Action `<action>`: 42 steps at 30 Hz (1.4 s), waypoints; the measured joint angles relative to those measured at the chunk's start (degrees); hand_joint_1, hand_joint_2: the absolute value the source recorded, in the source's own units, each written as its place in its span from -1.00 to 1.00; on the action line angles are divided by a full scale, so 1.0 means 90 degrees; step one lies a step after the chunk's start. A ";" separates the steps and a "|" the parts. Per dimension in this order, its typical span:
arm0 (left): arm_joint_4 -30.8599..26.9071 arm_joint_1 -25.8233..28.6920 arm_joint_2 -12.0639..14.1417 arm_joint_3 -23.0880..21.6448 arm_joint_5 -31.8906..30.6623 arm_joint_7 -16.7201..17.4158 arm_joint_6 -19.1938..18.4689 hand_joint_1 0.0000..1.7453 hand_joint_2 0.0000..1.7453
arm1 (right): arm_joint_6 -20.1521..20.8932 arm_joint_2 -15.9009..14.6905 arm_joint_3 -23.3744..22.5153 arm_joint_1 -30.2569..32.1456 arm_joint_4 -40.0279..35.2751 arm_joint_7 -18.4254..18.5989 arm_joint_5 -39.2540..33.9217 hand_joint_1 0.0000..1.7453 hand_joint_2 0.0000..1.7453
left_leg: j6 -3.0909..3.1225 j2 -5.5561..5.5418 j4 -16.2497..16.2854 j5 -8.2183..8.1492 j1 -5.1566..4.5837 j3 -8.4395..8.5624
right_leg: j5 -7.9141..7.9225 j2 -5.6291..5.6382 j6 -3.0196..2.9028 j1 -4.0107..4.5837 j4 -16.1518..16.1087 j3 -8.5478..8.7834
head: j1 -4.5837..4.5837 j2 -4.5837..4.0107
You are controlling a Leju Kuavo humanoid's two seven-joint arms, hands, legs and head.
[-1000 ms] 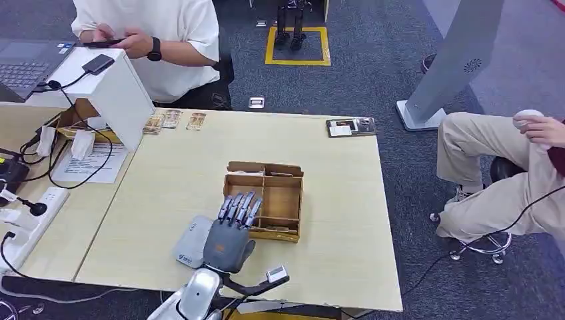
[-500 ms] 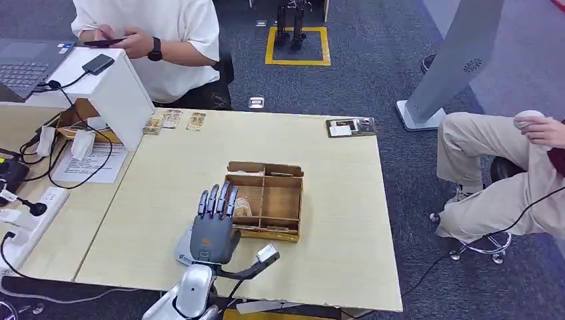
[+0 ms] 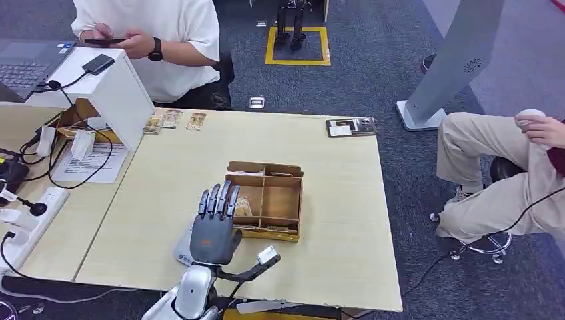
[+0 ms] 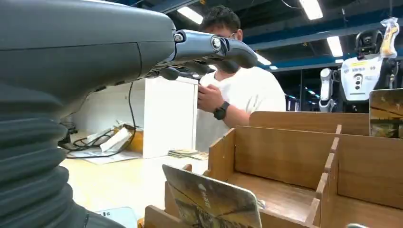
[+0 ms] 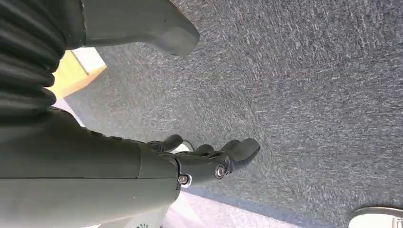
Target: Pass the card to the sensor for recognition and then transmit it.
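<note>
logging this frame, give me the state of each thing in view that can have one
left robot hand: open, fingers spread, over the table by the box, holding nothing
right robot hand: open, hanging over the carpet, holding nothing
wooden box: upright, open-topped, divided into compartments
card: leaning tilted in the box's near-left compartment
laptop: lid open
person's phone: held in both hands

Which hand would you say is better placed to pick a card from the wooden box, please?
Left. The left hand hovers open beside the wooden box, near the card leaning in its near compartment. The right hand hangs over the carpet.
</note>
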 joint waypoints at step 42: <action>0.0012 0.0035 -0.0170 0.0287 -0.0002 -0.0984 -0.0394 1.00 1.00 | 0.0000 0.0000 0.0017 -0.0012 0.0000 -0.0058 -0.0051 -1.00 1.00 | 0.0000 0.0000 0.0000 0.0000 0.0000 0.0004 | 0.0000 0.0000 0.0000 0.0000 0.0000 0.0004 | 0.0000 -0.0002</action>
